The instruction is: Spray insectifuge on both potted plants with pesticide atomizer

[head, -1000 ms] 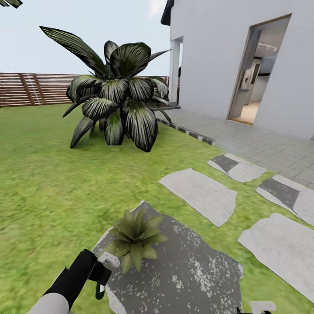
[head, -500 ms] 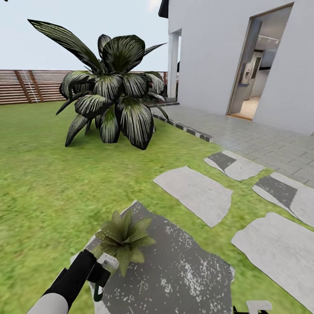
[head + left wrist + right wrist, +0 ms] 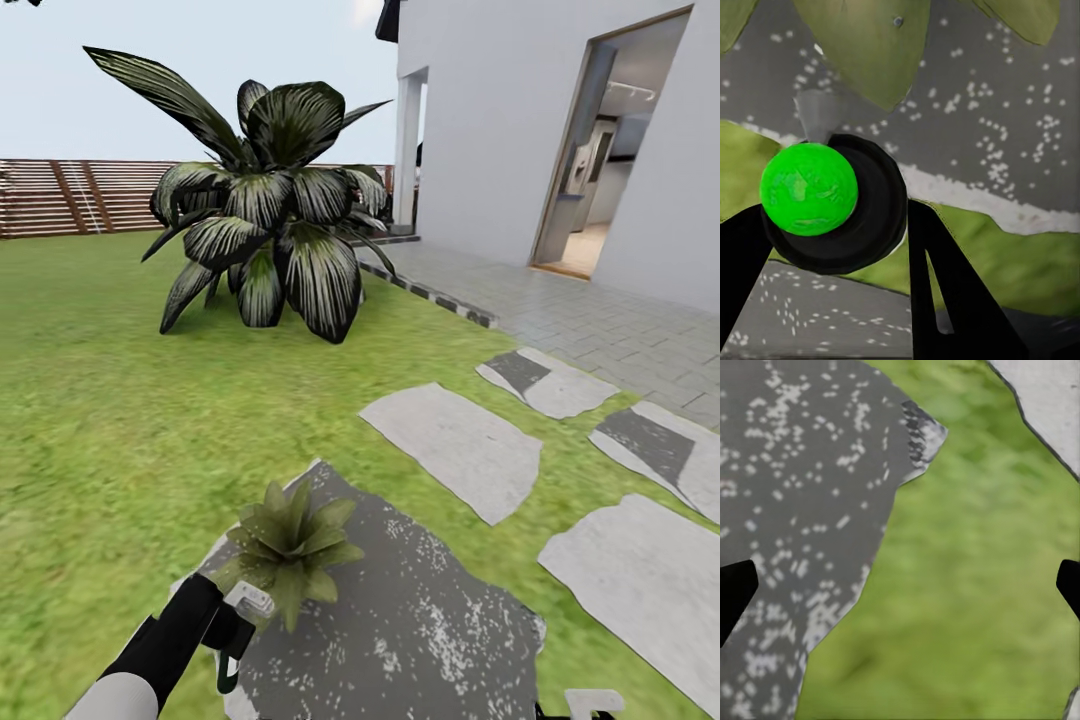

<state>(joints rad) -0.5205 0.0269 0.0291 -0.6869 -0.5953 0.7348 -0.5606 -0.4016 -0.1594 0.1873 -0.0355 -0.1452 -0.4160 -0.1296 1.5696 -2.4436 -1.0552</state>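
Observation:
My left gripper (image 3: 222, 632) is at the lower left of the head view, shut on the pesticide atomizer (image 3: 247, 603). The atomizer's light grey nozzle points toward a potted plant (image 3: 292, 543), a low rosette of pointed green leaves on a dark speckled stepping stone (image 3: 420, 620). In the left wrist view the atomizer (image 3: 808, 187) appears as a bright green round end in a black ring between the black fingers (image 3: 945, 285), with the plant's leaves (image 3: 870, 45) just beyond. My right gripper (image 3: 900, 589) is open above the stone's edge and the grass. The second potted plant is out of view.
A huge dark plant with white-striped leaves (image 3: 270, 210) stands on the lawn ahead. Pale stepping stones (image 3: 455, 445) lead right toward a paved strip and the white house with an open doorway (image 3: 590, 170). A brown slat fence (image 3: 70, 195) closes the far left.
The whole view swung slightly left, then back right, so the camera moved. The left gripper still holds the atomizer beside the plant, as before.

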